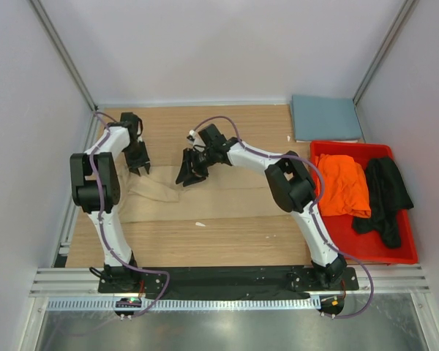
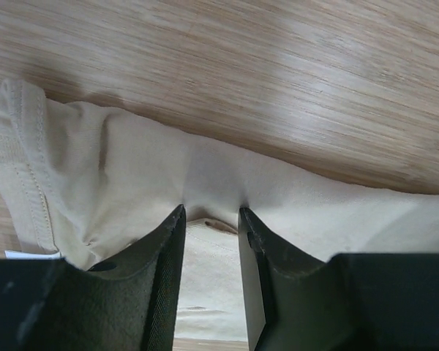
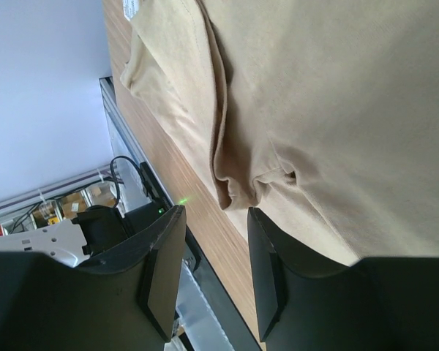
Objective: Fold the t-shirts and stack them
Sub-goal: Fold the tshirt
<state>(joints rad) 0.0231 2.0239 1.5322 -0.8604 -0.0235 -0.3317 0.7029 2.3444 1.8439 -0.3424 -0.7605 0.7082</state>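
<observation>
Top cam, I see left hand (image 1: 139, 170) fingers apart astride a ridge of tan tee (image 1: 161, 199) on table (image 1: 205, 241), right hand (image 1: 190, 178) apart beside it; blue tee (image 1: 325, 117) looks folded, orange tee (image 1: 344, 183) + black tee (image 1: 384, 194) left in bin (image 1: 366, 252).

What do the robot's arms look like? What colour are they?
The left arm and the right arm look alike. Each has smooth white tube-shaped segments joined by chunky black joints. A thin purple cable runs along each one. The jaws are black, flat and tapered towards their tips. Both arms are fixed to a long black base plate.
</observation>
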